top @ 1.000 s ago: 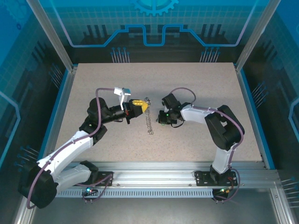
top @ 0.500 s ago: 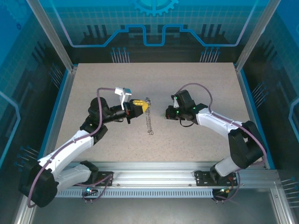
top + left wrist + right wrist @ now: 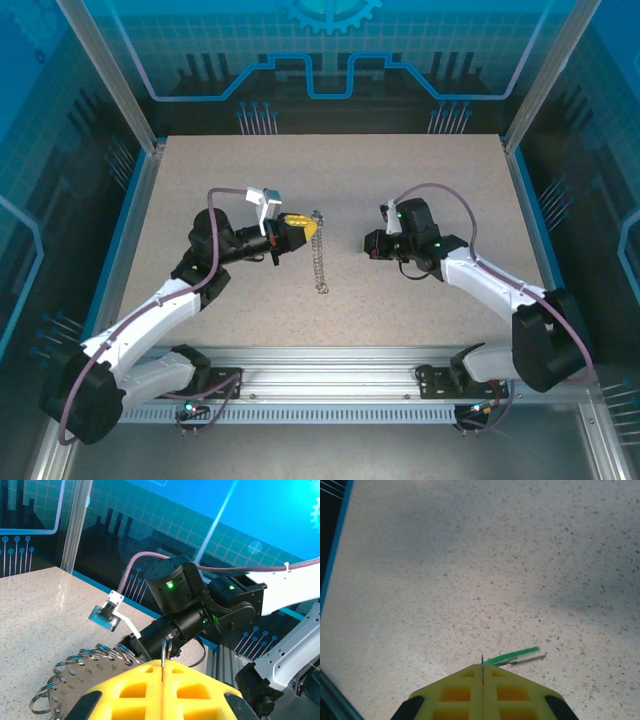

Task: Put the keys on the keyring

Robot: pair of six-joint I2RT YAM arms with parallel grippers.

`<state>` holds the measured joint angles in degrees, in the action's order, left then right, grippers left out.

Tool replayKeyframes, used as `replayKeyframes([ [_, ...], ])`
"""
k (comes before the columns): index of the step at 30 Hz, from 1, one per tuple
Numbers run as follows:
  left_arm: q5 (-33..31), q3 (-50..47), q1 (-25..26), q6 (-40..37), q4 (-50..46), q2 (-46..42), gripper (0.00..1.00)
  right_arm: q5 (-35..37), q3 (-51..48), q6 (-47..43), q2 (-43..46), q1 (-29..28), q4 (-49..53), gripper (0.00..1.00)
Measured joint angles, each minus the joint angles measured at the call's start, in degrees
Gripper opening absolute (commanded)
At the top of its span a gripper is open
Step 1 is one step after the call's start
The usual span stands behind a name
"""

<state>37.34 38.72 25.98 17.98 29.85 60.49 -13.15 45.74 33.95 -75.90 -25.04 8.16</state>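
- Keyring [image 3: 320, 255]: held up above the table [image 3: 420, 170] by the left gripper, running from 12 to 6 o'clock in the top view, silvery links in a line.
- Left gripper [image 3: 304, 227]: at 9 o'clock of the keyring's upper end, yellow fingers [image 3: 150, 687] pressed together, clamped on a thin metal part of the keyring.
- Right gripper [image 3: 367, 245]: at 3 o'clock of the keyring, apart from it, pincer together and clamped on the key [image 3: 517, 656].
- Green tag: poking past the fingertips toward 2 o'clock in the right wrist view.
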Motion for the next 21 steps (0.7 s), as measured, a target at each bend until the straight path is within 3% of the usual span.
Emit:
replayKeyframes([
  [14,1.7,0.0,0.0,-2.1,0.0,1.6,0.0,-9.9,-2.8,-5.6,19.0,1.6,-4.5,0.0],
  [21,2.6,0.9,0.7,-5.1,-1.8,3.9,0.0,-13.6,-2.7,-7.1,22.7,1.5,-6.4,0.0],
])
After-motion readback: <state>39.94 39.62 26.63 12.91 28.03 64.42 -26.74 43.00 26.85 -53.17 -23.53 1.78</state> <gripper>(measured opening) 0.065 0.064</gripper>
